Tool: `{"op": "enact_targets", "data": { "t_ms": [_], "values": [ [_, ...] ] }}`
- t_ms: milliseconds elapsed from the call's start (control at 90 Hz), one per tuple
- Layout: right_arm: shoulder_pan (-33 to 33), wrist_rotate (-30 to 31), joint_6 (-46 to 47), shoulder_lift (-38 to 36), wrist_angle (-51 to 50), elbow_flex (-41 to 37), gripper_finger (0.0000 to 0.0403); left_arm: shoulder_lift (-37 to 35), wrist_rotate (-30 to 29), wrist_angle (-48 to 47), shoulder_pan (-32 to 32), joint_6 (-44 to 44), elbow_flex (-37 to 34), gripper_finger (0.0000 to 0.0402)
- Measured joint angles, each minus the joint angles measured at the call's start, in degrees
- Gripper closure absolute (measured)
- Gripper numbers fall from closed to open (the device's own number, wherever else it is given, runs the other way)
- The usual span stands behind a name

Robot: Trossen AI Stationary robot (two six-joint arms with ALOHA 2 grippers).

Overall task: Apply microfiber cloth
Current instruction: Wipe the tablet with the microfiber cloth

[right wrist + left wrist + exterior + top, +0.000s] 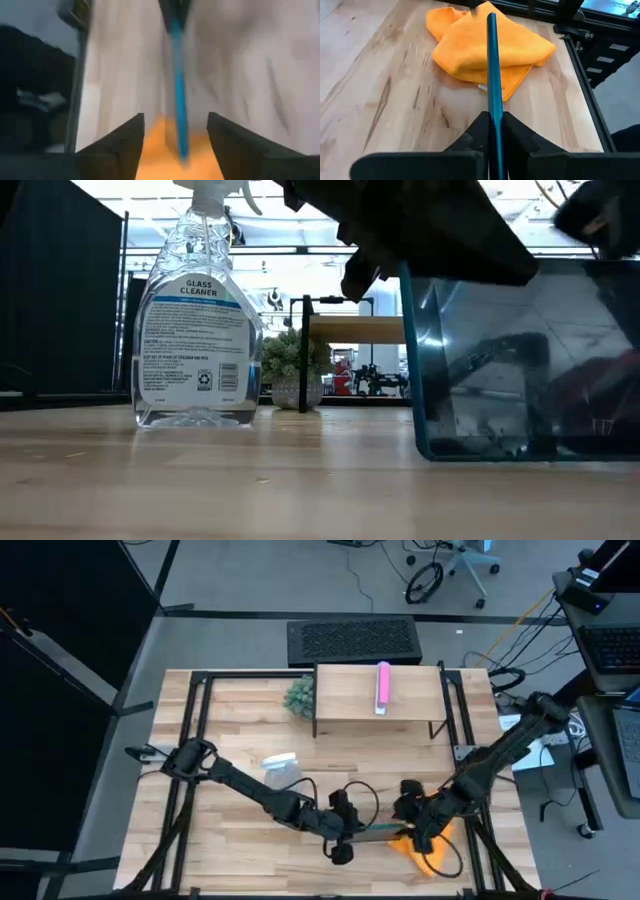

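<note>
The dark tablet with a teal rim (500,360) stands on its long edge near the table's front, right of the middle (378,831). My left gripper (494,145) is shut on its left end. The orange microfiber cloth (485,45) lies crumpled on the wood just past the tablet's right end (428,852). My right gripper (175,145) hovers open over the cloth (160,160) at the tablet's right end (412,825), with the teal rim (177,100) running between its fingers. Whether it touches the cloth I cannot tell. My left gripper pinches the tablet's two flat faces between its fingers at the left end, by the teal rim (493,117). The fingers come from the table's left, along the tablet's length. The tablet stands upright on edge, its lower edge (490,455) seemingly on the wood.
A clear glass-cleaner spray bottle (195,320) stands left of the tablet (280,768). At the back are a small potted plant (300,695) and a wooden riser (350,700) with a pink object (383,687) on it. A black frame rail (585,95) runs along the table's right edge.
</note>
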Motion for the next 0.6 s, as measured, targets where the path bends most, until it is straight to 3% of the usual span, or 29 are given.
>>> {"op": "enact_targets", "data": {
  "t_ms": [122, 400, 511, 600],
  "values": [
    [4.2, 0.39, 7.78, -0.68, -3.77, -1.42, 0.0182, -0.04, -0.07, -0.1, 1.18, 0.37, 0.0, 0.0387],
    [11.55, 4.38, 23.61, 5.02, 0.02, -14.75, 0.0197, 0.08, 0.15, 0.0, 3.18, 1.41, 0.02, 0.0388],
    [11.73, 4.45, 24.17, 7.81, 5.01, -18.5, 0.0219, 0.11, 0.49, -0.02, 3.32, 0.93, 0.02, 0.0388],
    [11.73, 3.79, 24.05, 9.69, 8.06, -20.15, 0.0259, 0.17, 0.67, -0.06, 3.51, 0.05, 0.02, 0.0388]
  ]
}}
